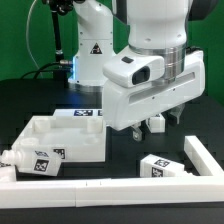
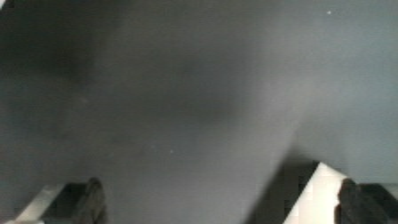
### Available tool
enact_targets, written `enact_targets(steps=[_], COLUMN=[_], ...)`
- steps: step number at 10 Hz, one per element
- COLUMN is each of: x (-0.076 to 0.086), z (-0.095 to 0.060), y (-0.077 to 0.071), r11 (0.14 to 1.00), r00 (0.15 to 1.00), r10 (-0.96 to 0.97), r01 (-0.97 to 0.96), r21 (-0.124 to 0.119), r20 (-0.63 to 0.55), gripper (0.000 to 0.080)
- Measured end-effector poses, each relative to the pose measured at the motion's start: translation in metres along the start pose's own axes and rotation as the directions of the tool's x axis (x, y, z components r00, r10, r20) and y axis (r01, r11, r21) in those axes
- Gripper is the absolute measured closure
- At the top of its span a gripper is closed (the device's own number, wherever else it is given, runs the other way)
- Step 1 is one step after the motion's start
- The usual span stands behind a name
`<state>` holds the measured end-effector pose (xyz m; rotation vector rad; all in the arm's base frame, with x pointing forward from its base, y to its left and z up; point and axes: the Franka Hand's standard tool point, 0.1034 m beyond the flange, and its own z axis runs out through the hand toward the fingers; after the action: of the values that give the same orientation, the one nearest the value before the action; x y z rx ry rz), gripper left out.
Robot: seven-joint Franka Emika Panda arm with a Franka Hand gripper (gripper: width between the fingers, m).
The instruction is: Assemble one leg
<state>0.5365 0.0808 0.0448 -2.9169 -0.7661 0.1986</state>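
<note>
The leg (image 1: 163, 165), a small white plastic rectangular post with a black-and-white tag, is lying by the black table's (image 1: 30, 100) near edge, toward the exterior view's right. My gripper (image 1: 148, 127) is hanging close by, fingers apart, holding nothing.

We find a lane of bare dark table (image 1: 122, 150) under the gripper (image 1: 149, 127), and the wrist view shows mostly open surface between its wide-spread fingertips (image 2: 331, 190). To the exterior view's left the tabletop (image 1: 60, 135) walls this lane. The leg (image 1: 165, 165) lies near on the right. A rounded-end piece (image 1: 35, 160) lies just beside the tabletop's front. A white rail (image 1: 110, 192) closes the near edge, and a side rail (image 1: 205, 158) closes the right
</note>
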Motion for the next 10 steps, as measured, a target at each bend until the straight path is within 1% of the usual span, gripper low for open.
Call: enact_targets(steps=[2,3,4,5,6,7,8,10], x=[-0.001,-0.003,0.001,0.014,0.025,0.034,0.038,0.040], z=[0.002,0.009,0.006,-0.002,-0.005,-0.005,-0.002,0.009], y=[0.001,0.005,0.016,0.031,0.041,0.045,0.045,0.050], r11=[1.000,0.999,0.998,0.996,0.994,0.994,0.994,0.994], r00=[1.000,0.999,0.998,0.996,0.994,0.993,0.993,0.993], r10=[-0.004,-0.033,-0.055,-0.084,-0.095,-0.099,-0.098,-0.097], r01=[0.004,0.033,0.054,0.082,0.093,0.095,0.094,0.092], r21=[0.000,-0.012,-0.021,-0.043,-0.054,-0.060,-0.063,-0.063], r20=[0.001,-0.013,-0.017,-0.038,-0.051,-0.062,-0.070,-0.071], gripper=[0.0150,0.0150,0.0150,0.0150,0.0150,0.0150,0.0150,0.0150])
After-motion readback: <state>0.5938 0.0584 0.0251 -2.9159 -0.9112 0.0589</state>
